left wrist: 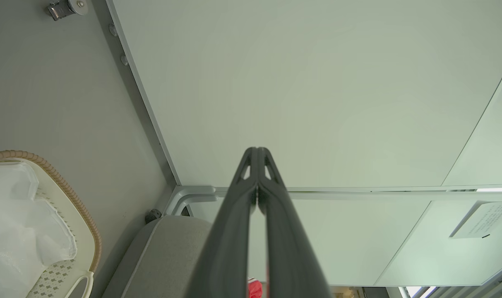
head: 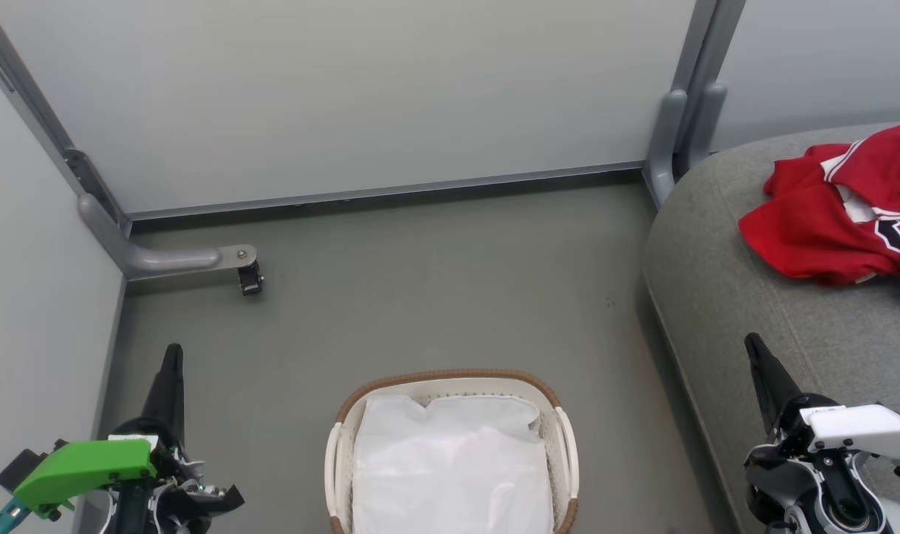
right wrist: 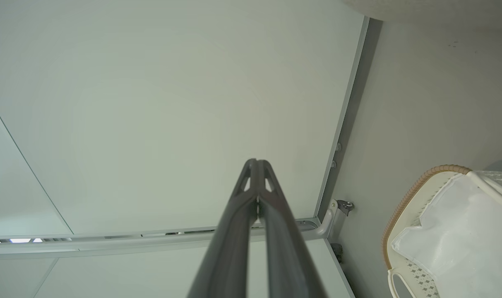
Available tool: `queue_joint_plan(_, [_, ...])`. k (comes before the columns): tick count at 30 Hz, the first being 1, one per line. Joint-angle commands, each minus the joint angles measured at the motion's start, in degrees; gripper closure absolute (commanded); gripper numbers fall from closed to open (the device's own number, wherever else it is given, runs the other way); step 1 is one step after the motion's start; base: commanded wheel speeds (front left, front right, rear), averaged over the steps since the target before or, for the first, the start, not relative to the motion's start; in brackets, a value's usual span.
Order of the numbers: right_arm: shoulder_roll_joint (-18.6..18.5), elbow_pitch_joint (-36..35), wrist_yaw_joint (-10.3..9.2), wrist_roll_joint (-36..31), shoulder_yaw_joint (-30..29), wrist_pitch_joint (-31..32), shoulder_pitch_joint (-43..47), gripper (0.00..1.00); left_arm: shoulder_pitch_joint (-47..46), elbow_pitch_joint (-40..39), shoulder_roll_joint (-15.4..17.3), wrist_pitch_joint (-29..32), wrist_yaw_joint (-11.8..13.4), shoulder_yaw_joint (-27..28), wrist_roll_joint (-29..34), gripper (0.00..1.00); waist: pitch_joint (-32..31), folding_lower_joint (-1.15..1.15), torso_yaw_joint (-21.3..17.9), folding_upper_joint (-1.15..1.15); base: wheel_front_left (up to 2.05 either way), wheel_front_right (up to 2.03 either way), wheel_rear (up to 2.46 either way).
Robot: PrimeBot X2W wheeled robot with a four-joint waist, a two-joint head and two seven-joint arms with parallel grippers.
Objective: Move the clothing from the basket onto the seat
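Observation:
The red clothing (head: 839, 211) with white trim and a dark emblem lies bunched on the grey seat (head: 724, 282) at the right; a scrap of red clothing (left wrist: 254, 289) shows behind my left fingers. The white basket (head: 453, 380) with its brown rim stands on the floor at the bottom centre, holding a flat white sheet (head: 450, 467). The basket (left wrist: 75, 215) is at the lower left of the left wrist view, and the basket (right wrist: 404, 207) at the lower right of the right wrist view. My left gripper (head: 173, 352) (left wrist: 257, 151) is shut and empty, left of the basket. My right gripper (head: 751, 341) (right wrist: 257, 162) is shut and empty over the seat's edge.
Pale partition walls (head: 346, 96) close in the back and left, joined by grey posts. A caster foot (head: 249, 278) juts onto the floor at the back left. Grey floor (head: 435, 297) lies open between the basket and the walls.

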Motion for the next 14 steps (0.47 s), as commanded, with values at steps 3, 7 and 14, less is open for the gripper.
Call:
queue_joint_plan(3, [-0.34,-0.24,-0.02,0.22,-0.09,0.18,-0.38,1.0,-0.55,-0.1,0.04,0.18,-0.24,0.11,-0.18,1.0,0.0,0.0,0.0,0.0,0.0,0.0,0.0])
queue_joint_plan(7, [-0.34,-0.24,-0.02,0.22,-0.09,0.18,-0.38,1.0,-0.55,-0.1,0.04,0.18,-0.24,0.1,-0.18,1.0,0.0,0.0,0.0,0.0,0.0,0.0,0.0])
queue_joint_plan(14, [-0.34,-0.23,-0.02,0.22,-0.09,0.18,-0.38,1.0,-0.55,-0.1,0.04,0.17,-0.24,0.1,-0.18,1.0,0.0,0.0,0.0,0.0,0.0,0.0,0.0])
